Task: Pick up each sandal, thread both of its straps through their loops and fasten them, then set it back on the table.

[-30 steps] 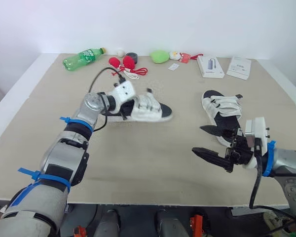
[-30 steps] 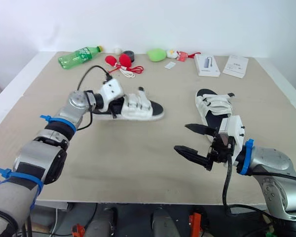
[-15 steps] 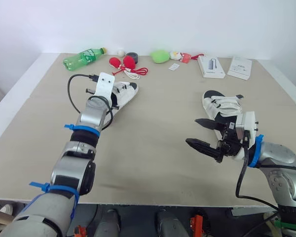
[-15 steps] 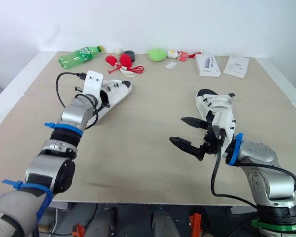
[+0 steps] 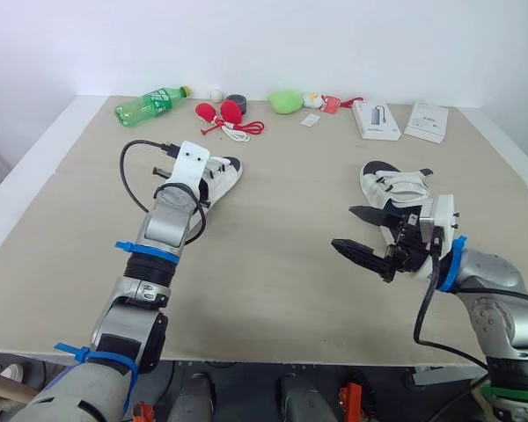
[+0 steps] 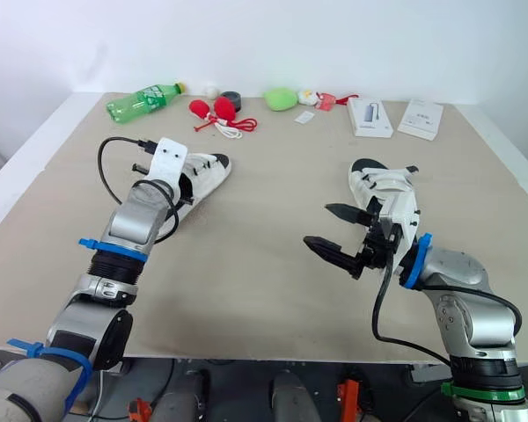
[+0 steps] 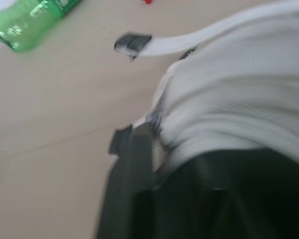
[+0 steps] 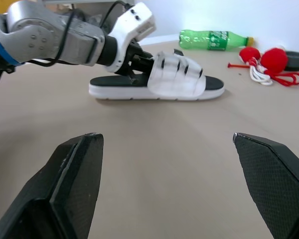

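The right tool (image 5: 345, 229) hangs above the tabletop (image 5: 273, 272) with its two black fingers spread wide and nothing between them. Just behind it, close by its wrist, lies one white sandal (image 5: 396, 189) with a dark footbed, untouched. Well ahead of its open jaws, across bare tabletop, lies the other sandal (image 8: 177, 79), flat on its sole and side-on to it. The left tool (image 8: 135, 63) is pressed in at one end of that sandal, right against the straps; whether it is clamped on or only resting there I cannot tell. From the left wrist, white ribbed strap material sits directly in front, and a free strap end (image 7: 132, 44) with a dark tab trails away beyond it, so at least one strap looks unfastened. Well past the left tool, toward the far edge, lies a green bottle (image 5: 150, 103). The sandal should be light, with a sole stiff enough to hold by its edge, while the straps look soft and floppy and will likely sag or slip. A sensible hold is one tool on the sole rim at the end, the other pinching the strap by its dark tab.
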{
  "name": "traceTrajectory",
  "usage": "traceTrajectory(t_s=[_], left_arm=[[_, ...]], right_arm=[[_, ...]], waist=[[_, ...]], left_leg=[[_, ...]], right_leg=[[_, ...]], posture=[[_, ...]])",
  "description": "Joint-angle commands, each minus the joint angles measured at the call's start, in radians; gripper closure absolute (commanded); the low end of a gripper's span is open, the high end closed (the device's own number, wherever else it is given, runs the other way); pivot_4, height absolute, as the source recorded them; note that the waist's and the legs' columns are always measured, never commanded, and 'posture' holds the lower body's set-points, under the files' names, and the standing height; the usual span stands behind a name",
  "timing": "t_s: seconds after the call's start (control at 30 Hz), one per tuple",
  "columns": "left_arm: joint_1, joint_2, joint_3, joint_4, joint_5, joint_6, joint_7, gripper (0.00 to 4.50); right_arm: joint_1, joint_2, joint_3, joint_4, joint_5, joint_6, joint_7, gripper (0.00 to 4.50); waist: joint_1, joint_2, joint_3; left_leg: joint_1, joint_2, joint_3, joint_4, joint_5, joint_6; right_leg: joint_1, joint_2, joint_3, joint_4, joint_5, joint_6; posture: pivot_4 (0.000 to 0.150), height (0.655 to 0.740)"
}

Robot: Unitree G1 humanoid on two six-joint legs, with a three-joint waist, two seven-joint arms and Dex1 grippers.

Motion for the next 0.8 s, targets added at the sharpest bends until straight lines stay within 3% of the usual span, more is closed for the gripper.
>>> traceTrajectory(t_s=[0.03, 0.07, 0.2, 0.33, 0.5, 0.57, 0.67, 0.8], left_arm=[[-0.008, 0.002, 0.017, -0.055, -0.022, 0.016, -0.02, 2.38], [-0.008, 0.005, 0.019, -0.059, -0.028, 0.019, -0.027, 1.74], [0.005, 0.035, 0.016, -0.111, -0.062, 0.029, -0.102, 0.04], [0.06, 0.112, -0.005, -0.244, -0.126, 0.018, -0.27, 0.04], [0.176, 0.252, -0.008, -0.364, -0.252, -0.224, -0.604, 0.04], [0.232, 0.288, 0.019, -0.387, -0.353, -0.294, -0.771, 0.04], [0.28, 0.326, 0.064, -0.406, -0.543, -0.232, -0.987, 0.04], [0.328, 0.394, -0.007, -0.437, -0.536, -0.323, -1.143, 0.04]], right_arm=[[-0.016, -0.003, -0.005, -0.007, -0.002, -0.027, 0.015, 0.0], [-0.018, -0.002, -0.003, -0.005, -0.002, -0.027, 0.016, 0.0], [-0.027, -0.004, 0.003, 0.001, -0.008, -0.025, 0.021, 0.0], [-0.032, -0.015, 0.008, 0.007, -0.017, -0.022, 0.033, 0.0], [-0.029, -0.049, 0.01, 0.023, -0.036, -0.033, 0.08, 0.0], [-0.021, -0.064, -0.004, 0.032, -0.029, -0.04, 0.108, 0.0], [0.021, -0.102, -0.032, 0.038, -0.021, -0.068, 0.169, 0.0], [0.092, -0.149, -0.071, 0.017, -0.001, -0.076, 0.224, 0.0]], waist=[[0.0, 0.0, 0.0], [0.0, 0.0, 0.0], [-0.001, 0.0, 0.0], [-0.001, 0.0, 0.0], [0.0, 0.0, 0.0], [0.0, 0.001, 0.0], [0.004, 0.001, 0.0], [0.002, 0.001, 0.0]], left_leg=[[0.0, 0.0, 0.0, 0.0, 0.0, 0.0], [0.0, 0.0, 0.0, 0.0, 0.0, 0.0], [0.0, 0.0, 0.0, 0.0, 0.0, 0.0], [0.0, 0.0, 0.0, 0.0, 0.0, 0.0], [0.0, 0.0, 0.0, 0.0, 0.0, 0.0], [0.0, 0.001, 0.001, 0.0, 0.0, 0.0], [0.0, 0.001, 0.001, 0.0, 0.0, 0.0], [0.0, 0.001, 0.001, 0.0, 0.0, 0.0]], right_leg=[[0.0, 0.0, 0.0, 0.0, 0.0, 0.0], [0.0, 0.0, 0.0, 0.0, 0.0, 0.0], [0.0, 0.0, 0.0, 0.0, 0.0, 0.0], [0.0, 0.0, 0.0, 0.0, 0.0, 0.0], [0.0, 0.0, 0.0, 0.0, 0.001, -0.003], [0.0, 0.0, 0.0, 0.0, 0.003, -0.005], [0.0, -0.001, 0.0, -0.001, 0.003, -0.006], [0.001, -0.001, -0.001, -0.001, 0.0, -0.002]], posture=[[0.15, 0.74], [0.15, 0.74], [0.15, 0.74], [0.15, 0.74], [0.15, 0.74], [0.15, 0.74], [0.15, 0.74], [0.15, 0.74]])
